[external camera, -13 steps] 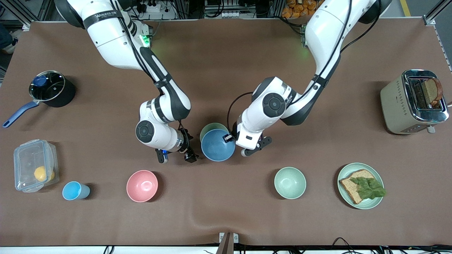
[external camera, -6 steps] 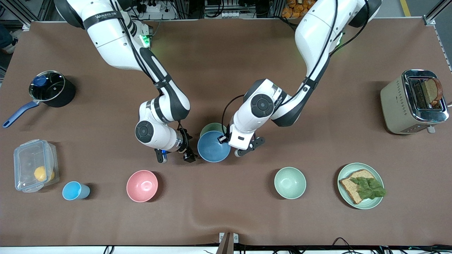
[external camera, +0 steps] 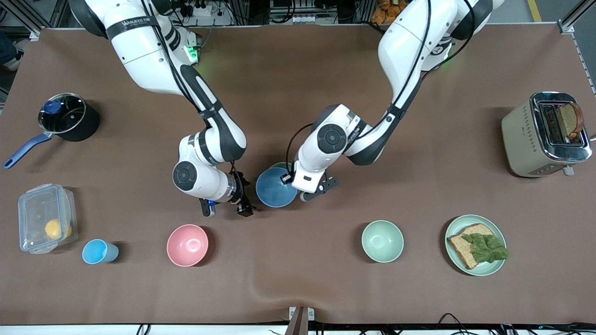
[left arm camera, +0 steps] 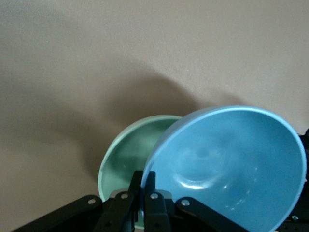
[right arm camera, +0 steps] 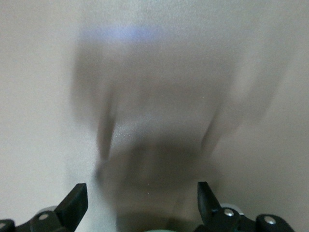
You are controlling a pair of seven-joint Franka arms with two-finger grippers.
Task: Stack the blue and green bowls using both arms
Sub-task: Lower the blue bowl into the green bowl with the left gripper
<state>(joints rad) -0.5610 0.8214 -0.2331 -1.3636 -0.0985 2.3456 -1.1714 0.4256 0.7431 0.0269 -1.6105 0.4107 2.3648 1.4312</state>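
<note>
My left gripper (external camera: 289,179) is shut on the rim of the blue bowl (external camera: 274,188) and holds it tilted over the green bowl (external camera: 282,164), which shows only as a sliver at the blue bowl's edge. In the left wrist view the gripper (left arm camera: 144,180) pinches the blue bowl (left arm camera: 231,164) at its rim, with the green bowl (left arm camera: 128,154) on the table partly under it. My right gripper (external camera: 225,208) stands open beside the blue bowl, toward the right arm's end of the table. The right wrist view shows its open jaws (right arm camera: 141,200) over bare table.
Nearer the front camera stand a pink bowl (external camera: 187,245), a pale mint bowl (external camera: 382,241), a plate with bread (external camera: 495,269) and a light-blue cup (external camera: 99,251). A clear box (external camera: 46,224) and pot (external camera: 65,118) sit at the right arm's end, a toaster (external camera: 521,139) at the left arm's.
The left arm has carried the blue bowl toward the right arm's end, so it now covers more of the green bowl. The right gripper has shifted slightly away, still open.
</note>
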